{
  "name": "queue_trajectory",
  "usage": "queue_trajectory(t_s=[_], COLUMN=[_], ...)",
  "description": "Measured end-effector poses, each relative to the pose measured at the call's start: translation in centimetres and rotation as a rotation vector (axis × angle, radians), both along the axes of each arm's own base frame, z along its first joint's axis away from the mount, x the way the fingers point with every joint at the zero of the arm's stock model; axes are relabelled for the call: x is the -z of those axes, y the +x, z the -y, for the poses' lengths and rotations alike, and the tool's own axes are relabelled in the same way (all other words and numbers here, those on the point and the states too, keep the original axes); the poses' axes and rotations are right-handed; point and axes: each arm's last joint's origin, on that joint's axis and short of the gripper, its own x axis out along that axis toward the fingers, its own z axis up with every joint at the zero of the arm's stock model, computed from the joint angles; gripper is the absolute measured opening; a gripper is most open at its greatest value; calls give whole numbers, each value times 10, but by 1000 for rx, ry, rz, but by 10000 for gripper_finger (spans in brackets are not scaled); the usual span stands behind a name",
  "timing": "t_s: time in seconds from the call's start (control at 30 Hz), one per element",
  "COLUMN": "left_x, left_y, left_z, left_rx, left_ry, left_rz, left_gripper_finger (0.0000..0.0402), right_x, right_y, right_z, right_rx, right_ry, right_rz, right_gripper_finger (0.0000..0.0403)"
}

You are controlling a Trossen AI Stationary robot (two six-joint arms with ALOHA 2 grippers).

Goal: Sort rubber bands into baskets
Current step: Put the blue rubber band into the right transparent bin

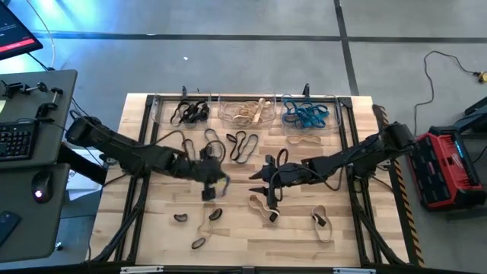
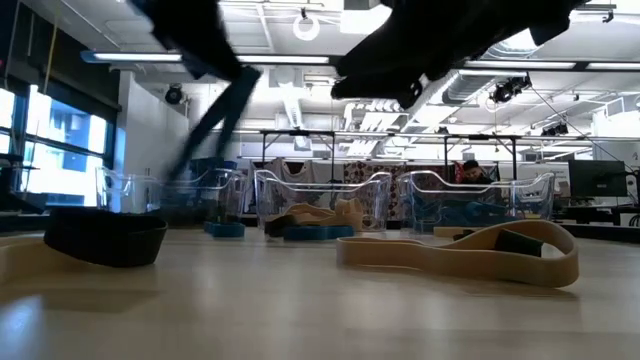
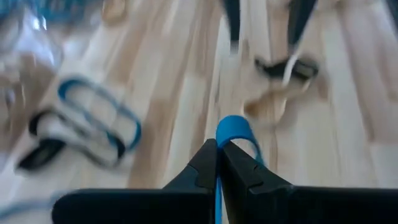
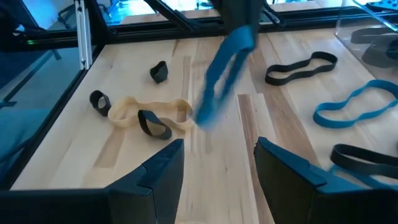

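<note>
High view: three baskets (image 1: 242, 114) partly filled by colour, some dozen rubber bands (image 1: 242, 144) loose on the counter (image 1: 152, 236); left wrist view: left hand (image 3: 219, 149) pinched on a blue band (image 3: 234, 130); right wrist view: right hand (image 4: 219, 163) agape, empty.

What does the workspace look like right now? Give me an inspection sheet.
Surface: wooden table, bands scattered on it.
Job's things: three baskets at the far edge, holding black, tan and blue bands; loose tan band near the right gripper.
Clutter: nothing seen.
Grippers: left gripper shut on a blue band, above mid-table; right gripper open, empty.
Cables: one on the floor beyond the table.
Surroundings: keyboard and mouse on a side desk; red case right.
</note>
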Motion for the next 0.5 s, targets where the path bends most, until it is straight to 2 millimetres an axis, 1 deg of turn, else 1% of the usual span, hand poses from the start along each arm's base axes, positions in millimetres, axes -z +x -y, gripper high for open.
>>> queue_trajectory(t_s=[0.13, 0.27, 0.37, 0.5], left_x=[-9, -15, -18, -21], left_y=[10, 16, 18, 20], left_z=[-9, -13, -13, -13], left_rx=[44, 85, 100, 112], left_ry=[18, 21, 30, 42], left_rz=[104, 178, 214, 251], left_gripper_finger=[0, 0, 0, 0], right_x=[10, 14, 13, 8], right_y=[11, 17, 19, 22], right_z=[-2, -1, -1, 0], right_rx=[13, 77, 103, 91], right_ry=[7, -4, -11, -24], right_rz=[52, 116, 146, 210], right_gripper_finger=[185, 185, 186, 186])
